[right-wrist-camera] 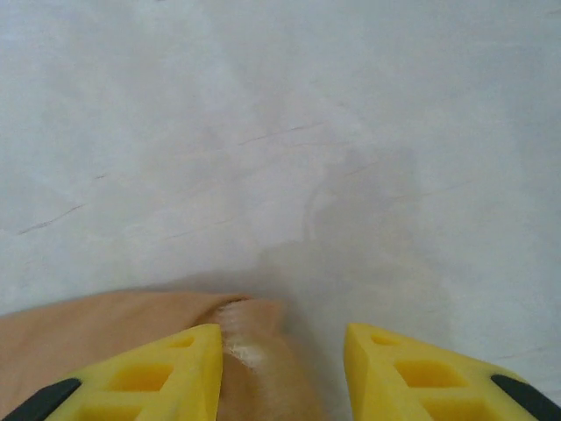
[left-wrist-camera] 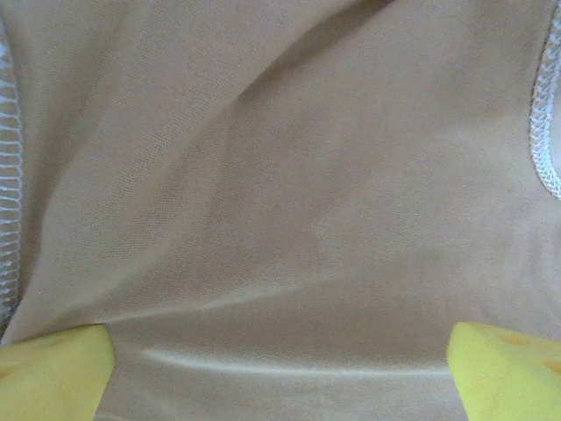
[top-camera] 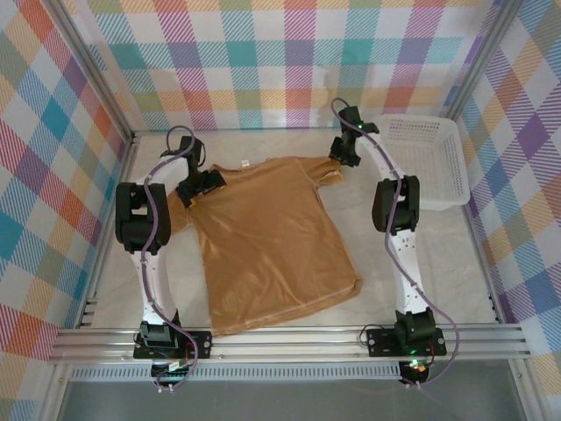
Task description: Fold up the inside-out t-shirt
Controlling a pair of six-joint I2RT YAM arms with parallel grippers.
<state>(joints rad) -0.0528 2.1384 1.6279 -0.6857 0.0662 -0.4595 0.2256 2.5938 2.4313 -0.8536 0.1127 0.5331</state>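
Left arm: base on the near rail, long link running away from it, elbow bent, wrist tipped down. Left gripper point(top-camera: 200, 186) sits over one shoulder and sleeve of the shirt point(top-camera: 267, 237), jaws wide apart, nothing clamped. In its wrist view we see yellow wedge fingertips point(left-wrist-camera: 54, 375) at both lower corners. Tan cloth lies under and ahead of them: fine matte knit, soft diagonal folds, one shallow ridge just ahead of the tips. White overlock stitching point(left-wrist-camera: 545, 132) runs along both side edges, so seams face up.

Right arm: same pose, mirrored. Right gripper point(top-camera: 344, 156) is at the other sleeve. Its yellow fingers point(right-wrist-camera: 166, 379) have moulded pockets and black pads, and stand part-way apart. The sleeve edge, with a bit of white stitching, lies between them against one finger. Bare table point(right-wrist-camera: 263, 132) shows between the cloth and the other finger, so we call it not clamped. Ahead of the tips the table is pale and matte, with faint hairline marks.

The shirt lies flat between the two grippers, its hem back toward the bases. A small white label point(top-camera: 246, 163) sits at the collar, nearer the left gripper. A white mesh basket point(top-camera: 427, 162), rectangular, sits just outboard of the right gripper.
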